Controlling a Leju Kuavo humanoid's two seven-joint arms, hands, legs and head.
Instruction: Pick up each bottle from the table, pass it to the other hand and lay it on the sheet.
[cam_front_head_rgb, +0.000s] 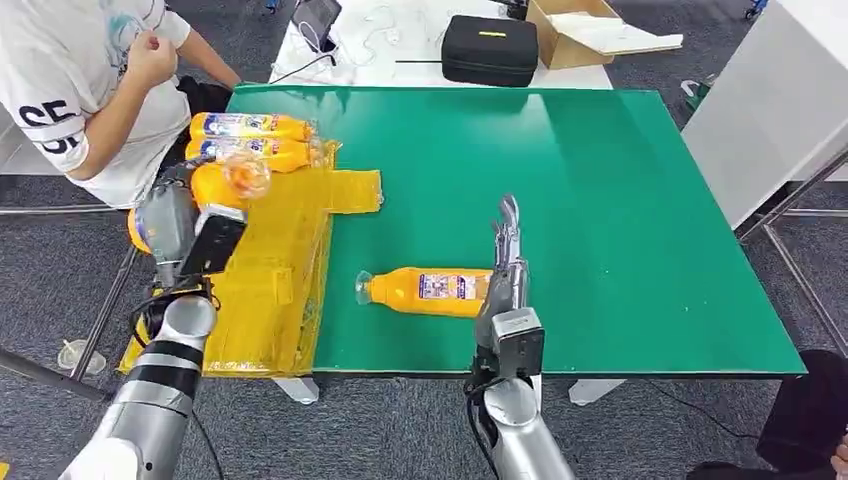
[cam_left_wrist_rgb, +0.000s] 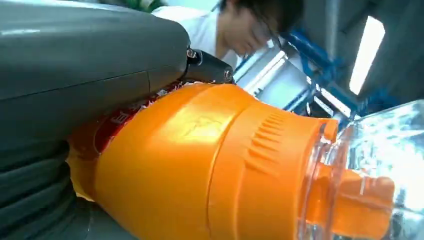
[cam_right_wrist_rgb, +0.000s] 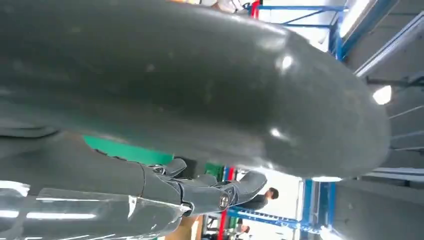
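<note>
Left hand (cam_front_head_rgb: 185, 215) fingers around orange bottle (cam_left_wrist_rgb: 210, 165) above yellow sheet (cam_front_head_rgb: 270, 270); right hand (cam_front_head_rgb: 505, 262) fingers straight, empty.

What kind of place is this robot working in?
Probably a robotics lab or test workshop: a green table on grey carpet, a black equipment case and open cardboard box behind, blue metal racking nearby.
</note>
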